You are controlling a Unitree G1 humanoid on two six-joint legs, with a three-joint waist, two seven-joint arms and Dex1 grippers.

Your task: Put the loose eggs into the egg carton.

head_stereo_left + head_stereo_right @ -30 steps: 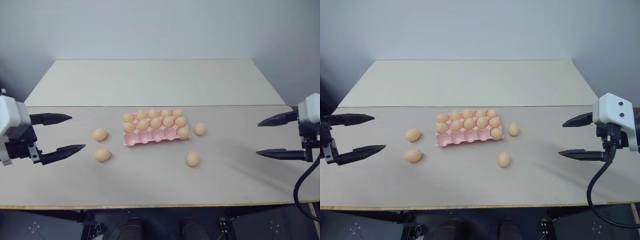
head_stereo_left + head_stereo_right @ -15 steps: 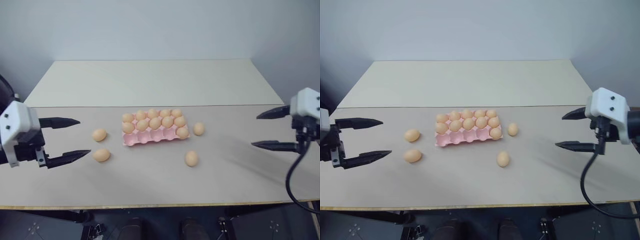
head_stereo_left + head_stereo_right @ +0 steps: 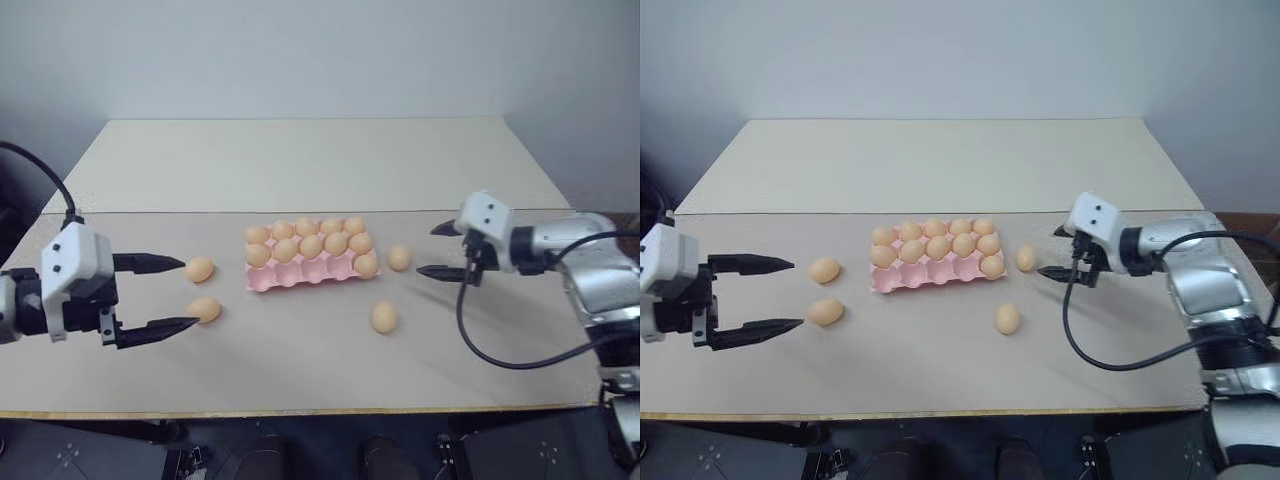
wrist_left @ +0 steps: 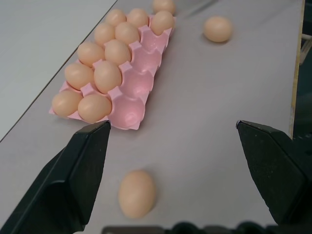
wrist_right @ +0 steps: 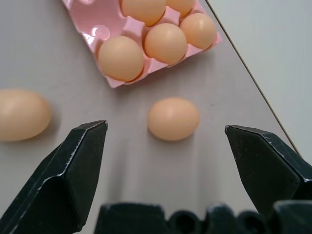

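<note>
Handling note: four loose light orange-tan oval eggs likely light, smooth, fragile; pinch gently across short axis. Two lie left of pink moulded egg carton (image 3: pixel 300 272), one (image 3: pixel 399 258) just beside right end, one (image 3: pixel 384 318) in front. Left end effector (image 3: pixel 180 295), right end effector (image 3: pixel 431 250) both spread, empty.

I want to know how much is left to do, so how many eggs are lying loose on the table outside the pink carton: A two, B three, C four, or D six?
C: two loose eggs lie on the table left of the egg carton, one sits beside its right end, and one lies nearer the front edge.
</note>
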